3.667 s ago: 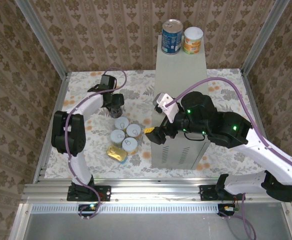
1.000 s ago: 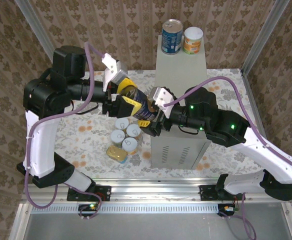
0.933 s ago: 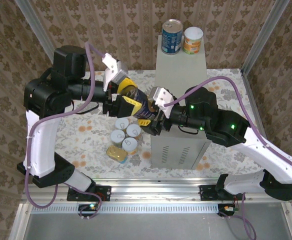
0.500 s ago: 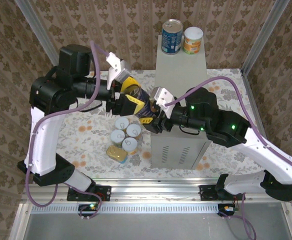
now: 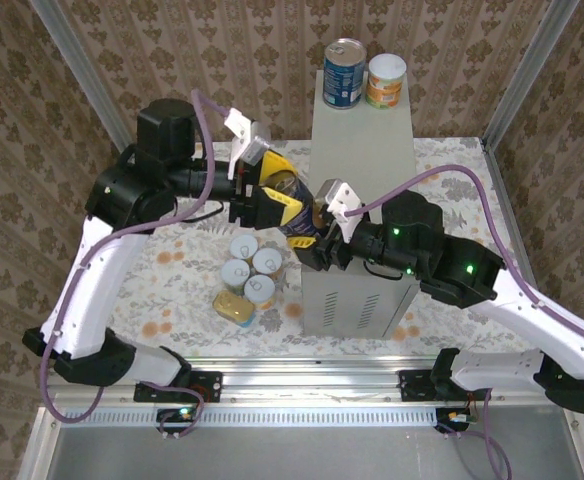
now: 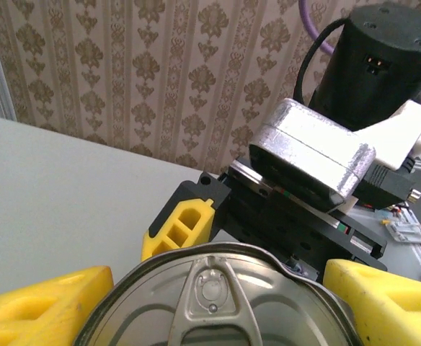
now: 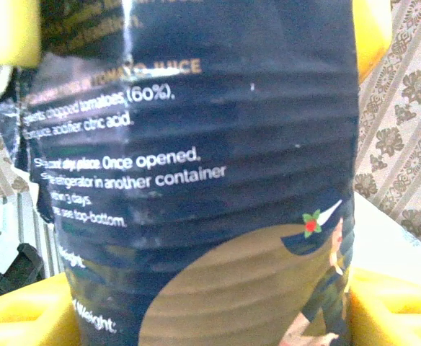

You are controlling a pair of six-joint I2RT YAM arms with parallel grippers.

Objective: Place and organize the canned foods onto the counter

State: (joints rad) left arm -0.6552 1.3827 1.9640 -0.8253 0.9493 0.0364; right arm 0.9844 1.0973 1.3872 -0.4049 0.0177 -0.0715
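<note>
Floral floor below, the can [image 7: 196, 180] hangs just beside the counter's [image 5: 367, 140] left edge, clamped by left gripper [image 6: 210, 306] and right gripper [image 7: 203, 310] together, apparently mid hand-over toward the counter top.

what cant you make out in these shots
Top view: the can is mostly covered by the left tool and right tool, so its label is hidden.
Right wrist view: the can's print is blurred, and the weight line is cut off by the can's curve.
Left wrist view: the lid is half cut off by the bottom edge.
Top view: the floor tins are too small to read.
</note>
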